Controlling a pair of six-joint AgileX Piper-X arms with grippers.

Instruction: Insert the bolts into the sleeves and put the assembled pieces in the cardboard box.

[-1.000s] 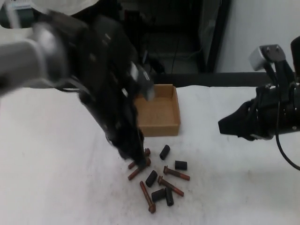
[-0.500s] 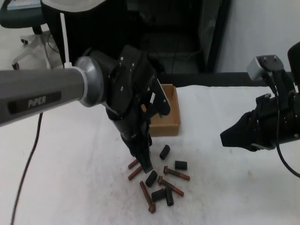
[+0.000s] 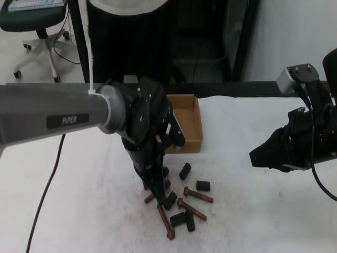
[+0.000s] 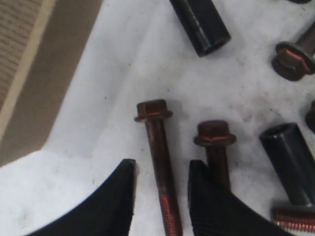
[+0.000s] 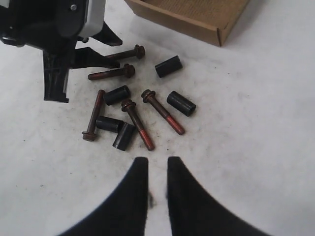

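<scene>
Bolts (image 5: 112,73): you've got five, plus five black sleeves (image 5: 181,103). They're all loose on the bench (image 3: 79,205) at 6 o'clock of the cardboard box (image 3: 192,143), none mated. Your right wrist view lays out all ten; up high, your left arm (image 3: 58,118) covers part of two bolts. Left wrist view has your left gripper (image 4: 161,169) spread open around one bolt's shank. Right gripper (image 5: 154,167) hangs at 3 o'clock, fingers parted, holding nothing.

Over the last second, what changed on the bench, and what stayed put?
The left gripper came down lower into the pile; its open fingers now straddle the shaft of one bolt, not closed on it. Nothing was taken hold of or let go. The right gripper moved a little toward the front; the other bolts, the sleeves and the cardboard box stayed as they were.
</scene>
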